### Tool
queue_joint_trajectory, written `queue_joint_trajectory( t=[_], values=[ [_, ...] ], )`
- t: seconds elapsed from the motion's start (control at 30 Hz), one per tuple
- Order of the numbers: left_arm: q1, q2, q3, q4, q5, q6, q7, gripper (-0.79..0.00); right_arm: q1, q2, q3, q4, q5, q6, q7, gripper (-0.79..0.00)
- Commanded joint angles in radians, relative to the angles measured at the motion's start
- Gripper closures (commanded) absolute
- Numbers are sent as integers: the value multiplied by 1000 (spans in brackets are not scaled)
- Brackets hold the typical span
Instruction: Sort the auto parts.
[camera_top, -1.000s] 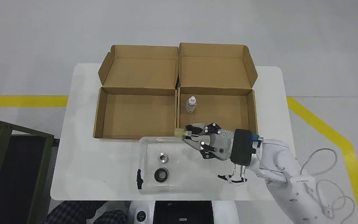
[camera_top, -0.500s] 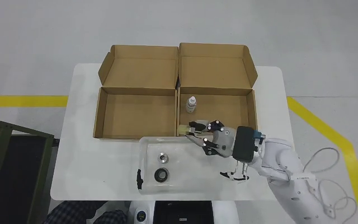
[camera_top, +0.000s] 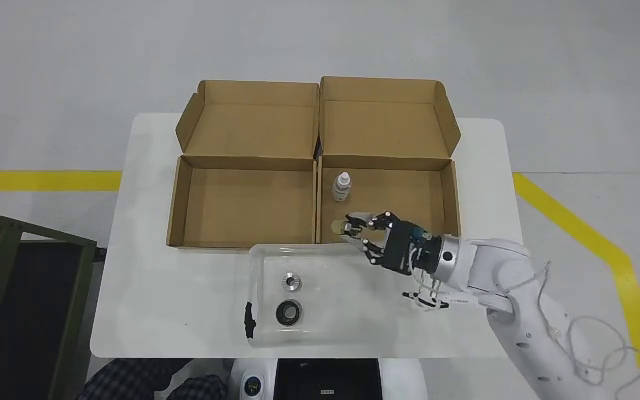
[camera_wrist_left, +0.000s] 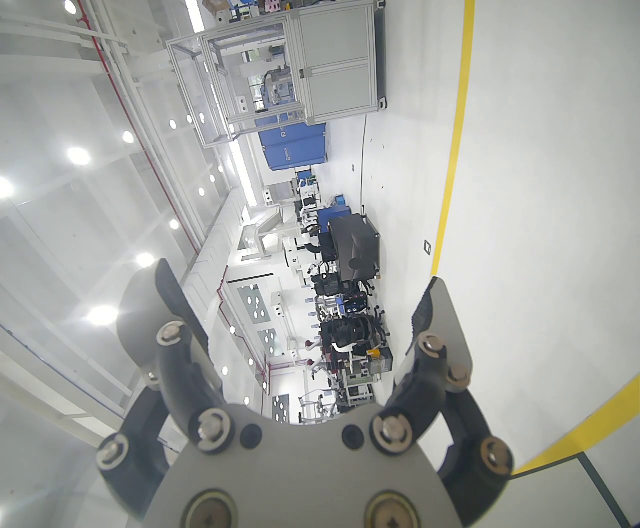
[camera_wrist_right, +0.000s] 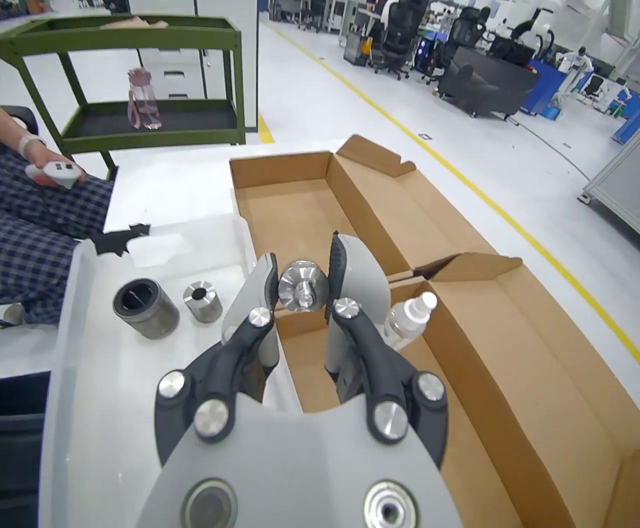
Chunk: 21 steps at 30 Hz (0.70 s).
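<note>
While the white surface (camera_top: 150, 300) carries the left box (camera_top: 245, 205), the right box (camera_top: 400, 200) and a clear tray (camera_top: 330, 330), my right hand (camera_wrist_right: 302, 265) grips a round steel part (camera_wrist_right: 302, 292).
It hangs over the right box's near corner, just beside the tray; my left hand (camera_wrist_left: 300, 280) is spread open. A white bottle (camera_wrist_right: 407, 317) stands in that box; a dark sleeve (camera_wrist_right: 145, 307) and a small steel cylinder (camera_wrist_right: 202, 302) sit in the tray.

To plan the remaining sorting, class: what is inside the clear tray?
A dark metal sleeve and a small silver cylinder stand inside the clear tray. The right end effector, holding a silver part, covers part of the tray's floor.
</note>
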Motion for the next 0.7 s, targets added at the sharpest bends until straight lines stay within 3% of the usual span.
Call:
queue_joint_trajectory(
  t=[0.0,0.67],
  values=[
    [0,0,0,0,0,0,0,-785,7,1,4,18,-1,1,21,0],
    [0,0,0,0,0,0,0,-785,197,-16,-67,263,-64,58,196,0]
  ],
)
